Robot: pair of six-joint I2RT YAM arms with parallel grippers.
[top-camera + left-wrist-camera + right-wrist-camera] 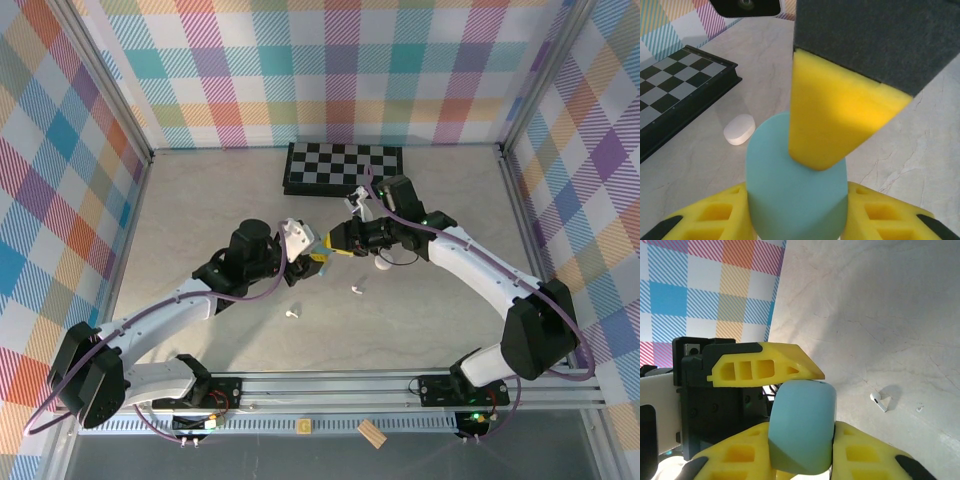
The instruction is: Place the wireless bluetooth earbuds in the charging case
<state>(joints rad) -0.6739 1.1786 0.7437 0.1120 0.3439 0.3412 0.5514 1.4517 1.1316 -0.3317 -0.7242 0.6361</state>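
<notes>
Left claw (pixel 797 205) is opening while right claw (pixel 802 440) grips the light-blue charging case (pixel 772 170) over the middle of the table (pixel 200 220), probably steadying it for opening; a white earbud (pixel 881 401) lies loose nearby.

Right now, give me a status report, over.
Left pincer opening, right pincer shut on blue case. White earbud loose on table. Chessboard aside.

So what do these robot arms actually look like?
The left arm and right arm have white shells between black joints, each trailed by a purple cable. Their fingers are yellow with ribbed cut-outs and black patches.
</notes>
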